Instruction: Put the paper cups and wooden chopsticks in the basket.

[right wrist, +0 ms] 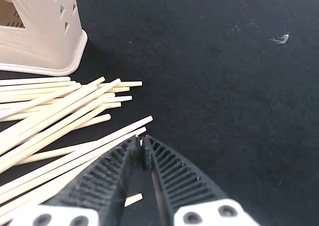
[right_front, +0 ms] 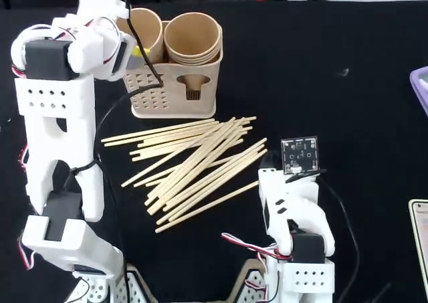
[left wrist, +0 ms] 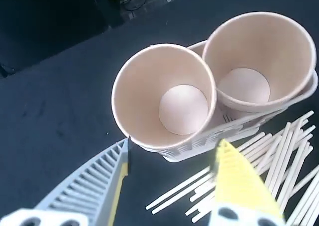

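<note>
A beige basket (right_front: pixel 167 99) stands at the back of the black table. In it are two paper cups, one on the left (right_front: pixel 146 27) and a nested stack on the right (right_front: pixel 192 37). In the left wrist view my left gripper (left wrist: pixel 174 151) is open just above and in front of the near cup (left wrist: pixel 183 109), with nothing between its fingers; the second cup (left wrist: pixel 244 84) sits beside it. Several wooden chopsticks (right_front: pixel 194 164) lie in a loose pile in front of the basket. My right gripper (right wrist: pixel 141 143) is shut, its tips over the ends of the chopsticks (right wrist: pixel 60 111).
A purple object (right_front: pixel 421 82) and a pale flat thing (right_front: pixel 420 239) sit at the table's right edge. The left arm's black cable (right_front: pixel 144 65) hangs across the basket's front. Bare black table (right_front: pixel 334 102) lies right of the basket and pile.
</note>
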You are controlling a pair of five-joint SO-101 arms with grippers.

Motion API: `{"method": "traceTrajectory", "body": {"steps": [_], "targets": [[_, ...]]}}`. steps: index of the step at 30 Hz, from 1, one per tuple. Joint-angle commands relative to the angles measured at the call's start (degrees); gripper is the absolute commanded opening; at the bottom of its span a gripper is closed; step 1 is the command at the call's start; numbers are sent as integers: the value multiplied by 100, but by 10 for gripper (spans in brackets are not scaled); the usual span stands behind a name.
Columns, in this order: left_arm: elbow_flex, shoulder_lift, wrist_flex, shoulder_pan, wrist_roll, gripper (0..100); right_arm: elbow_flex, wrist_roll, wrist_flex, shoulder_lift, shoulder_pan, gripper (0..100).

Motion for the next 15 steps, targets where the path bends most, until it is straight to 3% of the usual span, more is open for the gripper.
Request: {"method": "traceTrajectory", "body": {"steps": [1, 15], "targets": [[-215, -44, 18, 66, -88, 307, -40, 53, -114, -92, -9, 15], [40, 721, -607, 347, -220, 306, -31, 53, -123, -92, -9, 15]]}}
